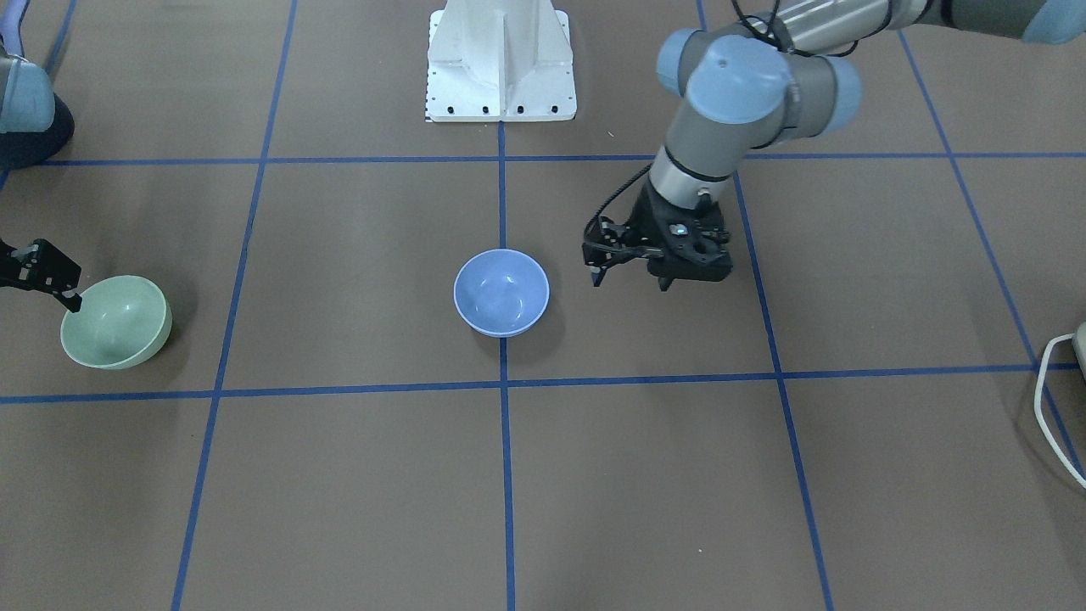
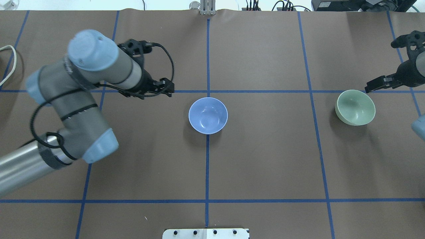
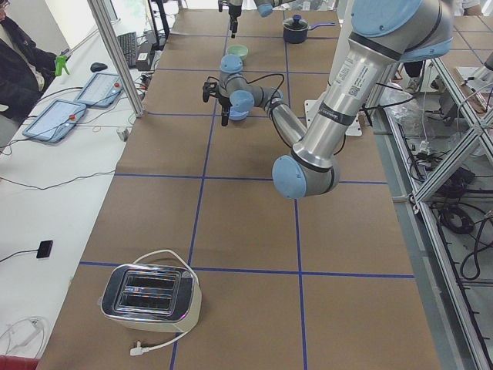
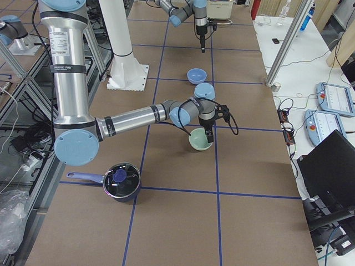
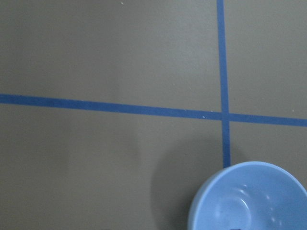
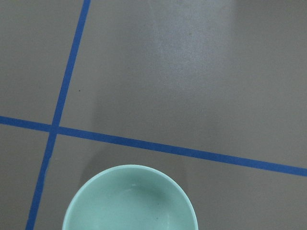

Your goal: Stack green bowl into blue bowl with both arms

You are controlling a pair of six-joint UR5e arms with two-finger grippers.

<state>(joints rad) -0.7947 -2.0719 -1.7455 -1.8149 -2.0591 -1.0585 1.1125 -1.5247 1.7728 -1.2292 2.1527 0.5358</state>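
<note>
Blue bowl (image 2: pixel 208 115) and green bowl (image 2: pixel 355 107) (well apart) hold nothing; both arms' fingers open.

Words on the arms (image 4: pixel 69 67): small labels, too tiny to read.
Other words or numbers: none to read.

Robotics lab: taped grid table (image 2: pixel 265 159), aluminium framing (image 3: pixel 115 54).

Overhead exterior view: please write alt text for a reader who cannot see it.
A blue bowl sits at the table's centre and a green bowl far right, at the right gripper. The left gripper hovers left of the blue bowl, apart from it.
</note>
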